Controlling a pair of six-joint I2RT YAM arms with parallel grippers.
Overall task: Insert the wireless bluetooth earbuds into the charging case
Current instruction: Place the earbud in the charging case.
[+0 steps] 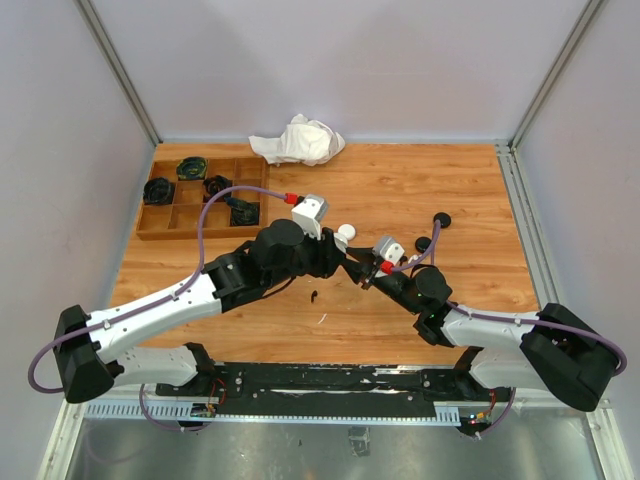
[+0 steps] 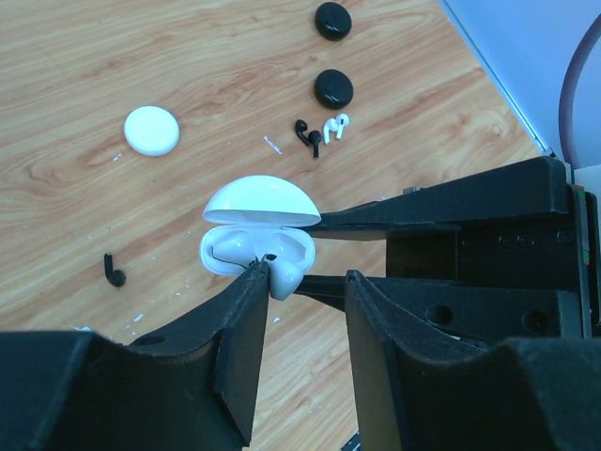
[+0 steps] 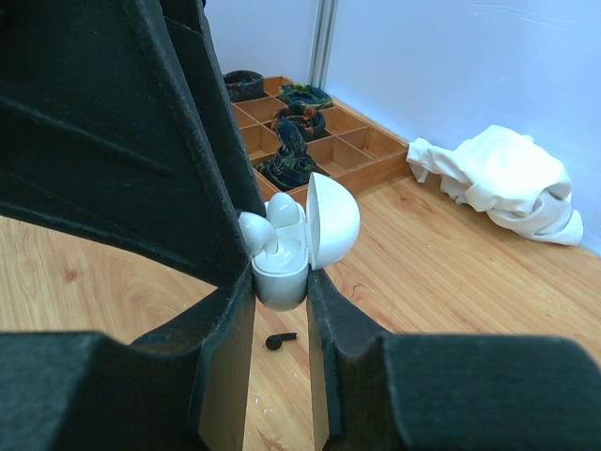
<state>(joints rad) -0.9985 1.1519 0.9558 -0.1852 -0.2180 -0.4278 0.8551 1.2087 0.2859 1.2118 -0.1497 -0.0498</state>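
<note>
The white charging case point(image 3: 280, 274) stands with its lid point(image 3: 334, 222) flipped up, and my right gripper point(image 3: 281, 289) is shut on its base. One white earbud point(image 3: 285, 209) sits in it. A second white earbud point(image 2: 285, 276) rests half in the case point(image 2: 255, 248), leaning on the left fingertip point(image 2: 252, 282) of my left gripper point(image 2: 304, 282). That gripper is open and its other finger stands clear of the bud. Loose on the table lie a black pair point(image 2: 308, 134), a white pair point(image 2: 336, 126) and a single black earbud point(image 2: 114, 272). From above, both grippers meet at the case point(image 1: 345, 235).
A closed white round case point(image 2: 152, 131) and two black round cases point(image 2: 333, 88) point(image 2: 333, 21) lie beyond the held case. A thin white sliver point(image 2: 272, 145) lies near the buds. A wooden compartment tray point(image 1: 172, 228) sits at the back left, a white cloth point(image 1: 298, 140) behind it.
</note>
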